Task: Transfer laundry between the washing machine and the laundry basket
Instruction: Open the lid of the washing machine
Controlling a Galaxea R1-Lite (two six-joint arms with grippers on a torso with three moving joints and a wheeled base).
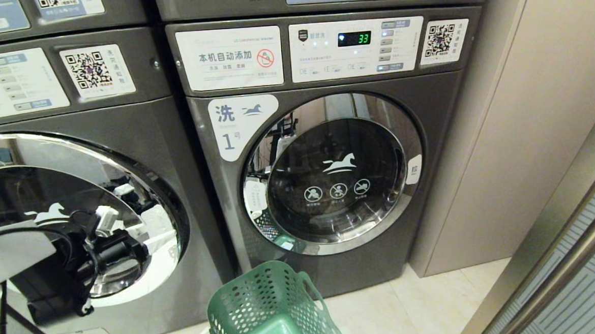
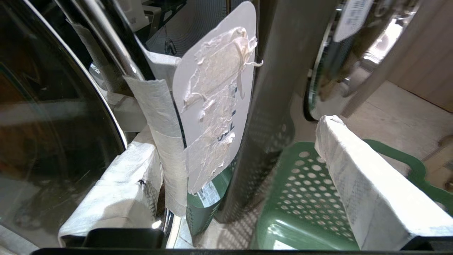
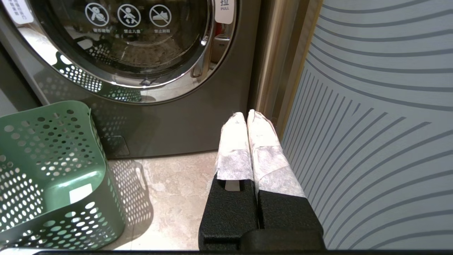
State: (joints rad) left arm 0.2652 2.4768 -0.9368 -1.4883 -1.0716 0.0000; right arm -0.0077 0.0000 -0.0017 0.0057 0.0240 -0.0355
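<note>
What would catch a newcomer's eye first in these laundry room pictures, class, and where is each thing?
The big round chrome-rimmed door of the grey washing machine fills the middle, shut, with a green number glowing on the panel above it. On the floor just in front stands an empty green basket full of holes. At the lower left, the left gripper hangs open by the neighbouring machine's door.

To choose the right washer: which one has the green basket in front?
The washer marked 1, display showing 33; the basket stands before its door.
</note>
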